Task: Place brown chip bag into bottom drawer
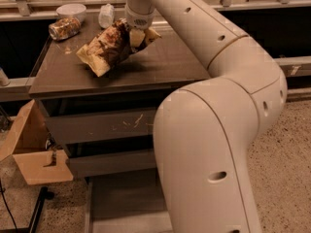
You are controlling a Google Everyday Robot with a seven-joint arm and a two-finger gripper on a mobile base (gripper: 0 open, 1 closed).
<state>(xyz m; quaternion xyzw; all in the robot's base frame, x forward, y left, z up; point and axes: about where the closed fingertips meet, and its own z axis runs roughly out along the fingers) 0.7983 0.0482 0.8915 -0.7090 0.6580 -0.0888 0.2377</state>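
Fingers of the gripper point(135, 35), over the cabinet top point(170, 62), pinch one end of the brown chip bag point(108, 48) slanting down-left from them; the open bottom drawer point(126, 203), well below, lies unfilled.

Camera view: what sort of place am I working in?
Probably an office or lab corner: a three-drawer cabinet on speckled hard floor, a metal railing behind, a cardboard box beside it. The gripper is at the brown chip bag over the cabinet top.
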